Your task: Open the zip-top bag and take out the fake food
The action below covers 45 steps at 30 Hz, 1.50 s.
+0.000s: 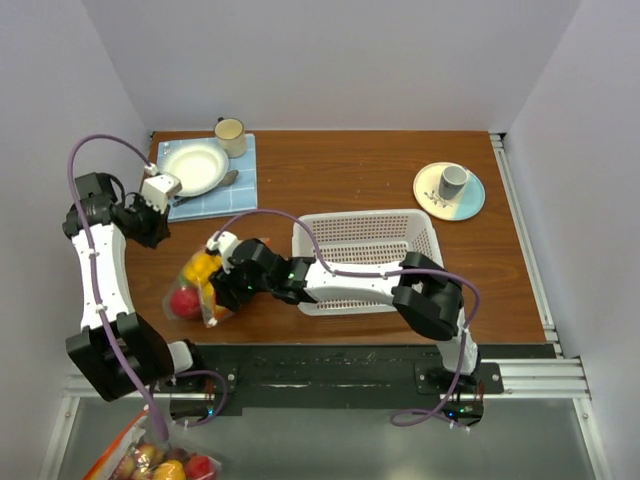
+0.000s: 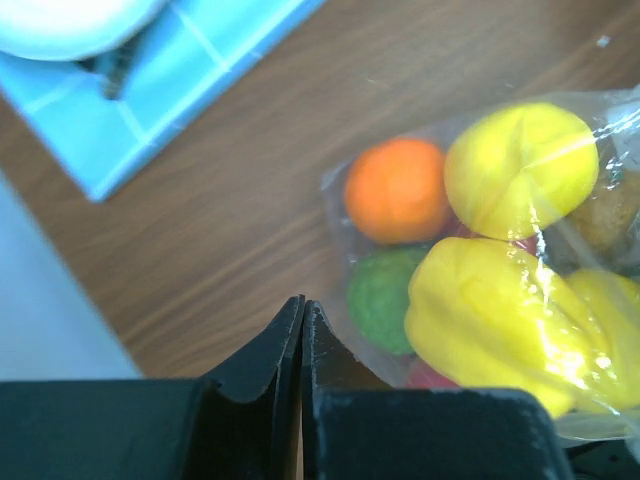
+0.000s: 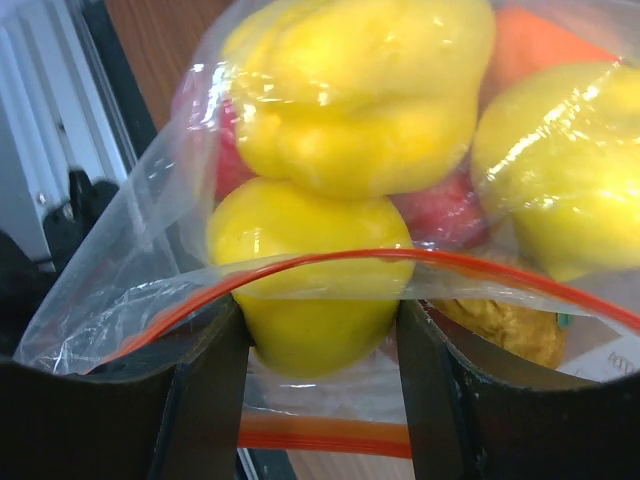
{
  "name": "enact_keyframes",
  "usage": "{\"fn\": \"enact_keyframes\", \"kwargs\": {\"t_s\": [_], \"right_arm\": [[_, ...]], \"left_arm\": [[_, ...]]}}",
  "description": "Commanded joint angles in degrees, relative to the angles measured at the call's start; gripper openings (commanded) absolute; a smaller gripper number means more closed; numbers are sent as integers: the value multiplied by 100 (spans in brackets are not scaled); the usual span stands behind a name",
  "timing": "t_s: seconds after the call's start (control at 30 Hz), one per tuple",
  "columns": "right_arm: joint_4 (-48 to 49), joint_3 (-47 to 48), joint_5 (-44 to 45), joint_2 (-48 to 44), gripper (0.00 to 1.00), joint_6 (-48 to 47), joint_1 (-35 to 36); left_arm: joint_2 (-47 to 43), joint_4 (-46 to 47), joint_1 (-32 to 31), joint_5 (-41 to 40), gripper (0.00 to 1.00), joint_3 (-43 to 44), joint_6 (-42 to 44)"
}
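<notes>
Zip-top bag (image 1: pixel 200 288) of clear crinkly plastic, stuffed with glossy yellow, orange, red and green fake food (image 3: pixel 350 110), sits on the wooden table (image 1: pixel 380 180) left of the white perforated basket (image 1: pixel 368 240); right gripper (image 3: pixel 322 330) has fingers closed on a yellow piece at its orange-red zip mouth, left gripper (image 2: pixel 302 320) pinched together nearby, so we're mid-opening, and next I'd guess it needs to get that piece out.

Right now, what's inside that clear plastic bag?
The zip-top bag holds fake food: yellow pieces, an orange one, a green one and red ones. A brown one beneath these is partly covered.

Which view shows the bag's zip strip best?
Right wrist: the orange-red zip strip arcs across the frame between the right tool's fingers. The top view hides it behind that arm; the left wrist view shows only the bag's side.
</notes>
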Motion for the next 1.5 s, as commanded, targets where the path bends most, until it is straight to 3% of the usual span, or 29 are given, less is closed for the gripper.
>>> {"fn": "enact_keyframes", "kwargs": {"t_s": [0.0,0.1,0.17,0.27,0.43,0.5,0.6,0.7,0.73,0.83,1.17,1.3,1.47], "right_arm": [[170,-574,177,-320,14,-33,34],[56,-601,213,-118,30,47,34],[56,-557,239,22,53,82,34],[-32,-574,257,58,73,117,34],[160,-539,476,6,95,38,34],[266,-548,520,-29,98,-23,34],[398,-566,407,-3,91,-59,25],[538,-706,283,23,63,-24,34],[565,-741,283,15,46,3,34],[592,-899,160,-134,18,47,34],[118,-1602,546,-1758,20,-41,60],[-364,-1892,1160,-2304,20,-76,69],[-1041,-2270,2760,-2920,17,81,78]], "left_arm": [[176,-314,-194,494,7,-515,116],[45,-402,-501,425,7,-771,151],[-9,-445,-738,354,7,-885,177],[-27,-559,-906,258,8,-964,265],[88,-648,-1020,187,8,-1105,379],[79,-587,-1064,135,8,-1219,362],[79,-411,-1126,-6,8,-1412,327],[79,-156,-1144,-225,8,-1614,274],[79,-77,-1152,-287,8,-1667,256],[114,169,-1161,-481,8,-1860,230],[351,828,-1161,-946,7,-2124,19],[430,934,-1170,-1017,6,-2177,-25],[422,1004,-1187,-1078,7,-2247,-60]]}}
